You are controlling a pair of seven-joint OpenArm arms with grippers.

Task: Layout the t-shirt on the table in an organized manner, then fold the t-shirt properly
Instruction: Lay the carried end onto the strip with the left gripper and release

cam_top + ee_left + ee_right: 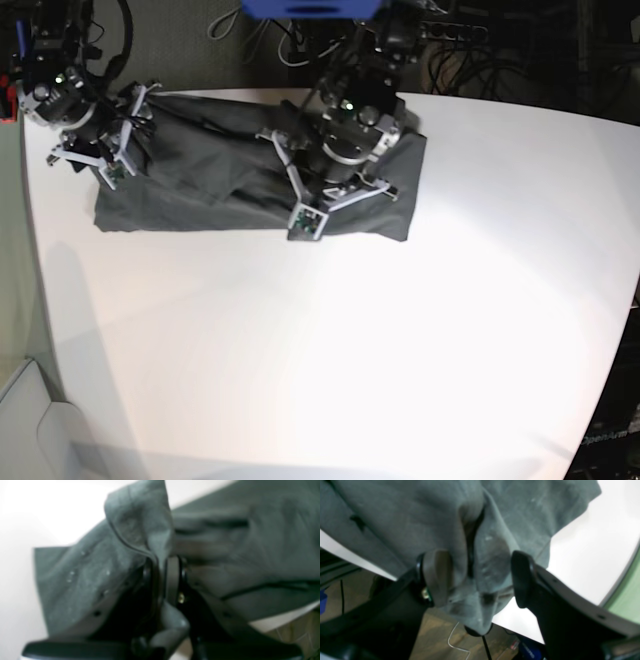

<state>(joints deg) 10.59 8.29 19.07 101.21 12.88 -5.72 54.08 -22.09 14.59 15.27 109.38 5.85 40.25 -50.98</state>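
Far edge crowded, near side open

The white table (330,350) lies bare across its near and right-hand stretches, open for a gripper to cross. Along the far edge the dark t-shirt (200,190) and both arms over it block the way; cables lie behind the table.

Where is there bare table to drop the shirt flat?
Bare table runs from the t-shirt hem to the near edge, and right of the left gripper. Crowded: the far edge, where the shirt and right gripper sit.
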